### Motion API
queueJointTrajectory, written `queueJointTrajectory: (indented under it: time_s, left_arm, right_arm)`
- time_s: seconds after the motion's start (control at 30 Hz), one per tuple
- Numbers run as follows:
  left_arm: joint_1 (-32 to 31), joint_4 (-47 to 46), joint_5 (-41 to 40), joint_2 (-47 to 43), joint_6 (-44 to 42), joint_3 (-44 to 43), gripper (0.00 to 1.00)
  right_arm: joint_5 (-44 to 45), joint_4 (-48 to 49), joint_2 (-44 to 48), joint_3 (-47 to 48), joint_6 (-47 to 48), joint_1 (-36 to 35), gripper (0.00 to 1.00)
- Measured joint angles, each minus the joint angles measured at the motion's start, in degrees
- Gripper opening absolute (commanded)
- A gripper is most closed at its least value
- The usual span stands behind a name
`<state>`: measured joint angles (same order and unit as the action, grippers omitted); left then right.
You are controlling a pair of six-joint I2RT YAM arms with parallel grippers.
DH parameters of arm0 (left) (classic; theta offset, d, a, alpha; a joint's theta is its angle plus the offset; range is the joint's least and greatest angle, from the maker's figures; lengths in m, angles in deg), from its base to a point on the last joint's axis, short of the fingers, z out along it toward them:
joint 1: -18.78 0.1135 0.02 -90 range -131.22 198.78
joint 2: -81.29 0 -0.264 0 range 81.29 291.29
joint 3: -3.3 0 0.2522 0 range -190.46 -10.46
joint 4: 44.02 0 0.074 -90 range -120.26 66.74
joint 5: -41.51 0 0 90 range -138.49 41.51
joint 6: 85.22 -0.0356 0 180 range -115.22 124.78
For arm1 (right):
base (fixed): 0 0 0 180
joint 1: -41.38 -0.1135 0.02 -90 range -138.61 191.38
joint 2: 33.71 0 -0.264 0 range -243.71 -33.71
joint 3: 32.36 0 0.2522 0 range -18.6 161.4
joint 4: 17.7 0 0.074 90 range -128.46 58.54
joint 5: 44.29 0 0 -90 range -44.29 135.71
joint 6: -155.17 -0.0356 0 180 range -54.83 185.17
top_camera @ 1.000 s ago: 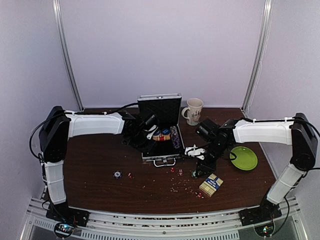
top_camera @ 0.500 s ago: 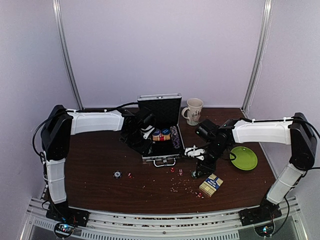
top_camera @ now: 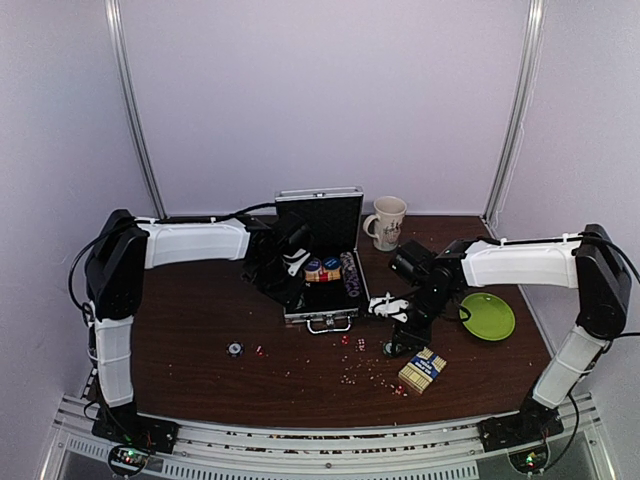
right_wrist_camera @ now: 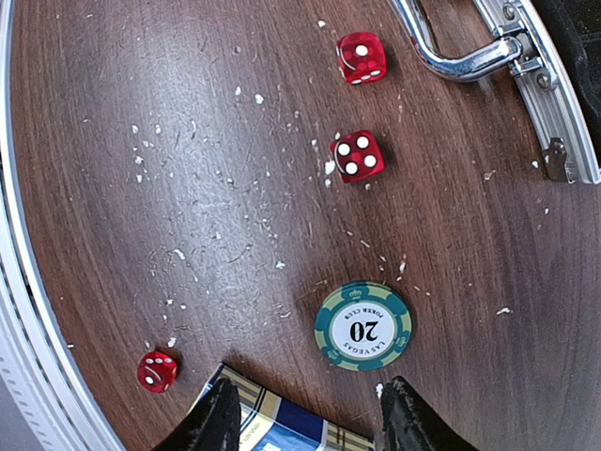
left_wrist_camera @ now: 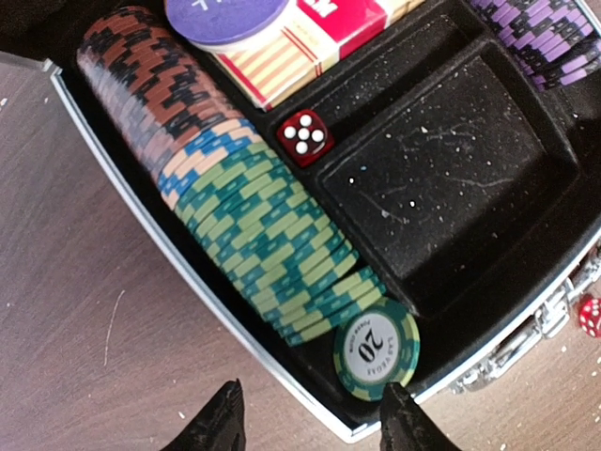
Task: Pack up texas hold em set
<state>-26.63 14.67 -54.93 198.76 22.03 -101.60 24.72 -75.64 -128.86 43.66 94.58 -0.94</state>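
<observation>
Left wrist cam catches a red die (left_wrist_camera: 304, 137) inside the case (left_wrist_camera: 470, 178) that the top view can't resolve; the left gripper (left_wrist_camera: 315, 425) is spread open. The right gripper (right_wrist_camera: 305, 418) is open too, just by a green chip (right_wrist_camera: 363, 326).

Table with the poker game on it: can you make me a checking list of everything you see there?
Surface: brown wooden table, dusted with pale specks.
Job's things: silver case open, lid upright; chip row, one red die and a red-and-cream card box inside. Loose on the table: green 20 chip, red dice, blue-and-tan card box.
Clutter: cream mug, green plate.
Grippers: left gripper open over the case's near corner; right gripper open over the blue-and-tan card box's edge.
Cables: black cable loops beside the left arm.
Surroundings: pale walls, metal frame posts.
</observation>
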Motion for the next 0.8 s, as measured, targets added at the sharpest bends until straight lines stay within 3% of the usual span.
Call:
queueJointTrajectory:
  time_s: [0.3,0.8]
  left_arm:
    - [0.00,-0.81,2.82,-4.09,-1.49,3.74,0.52]
    - [-0.02,-1.49,3.67,-0.98,-3.26,3.23,0.49]
  right_arm:
    - [-0.02,-0.02,-0.68,0.00,0.07,0.00,0.52]
    - [-0.02,-0.13,-0.76,0.00,0.04,0.00,0.52]
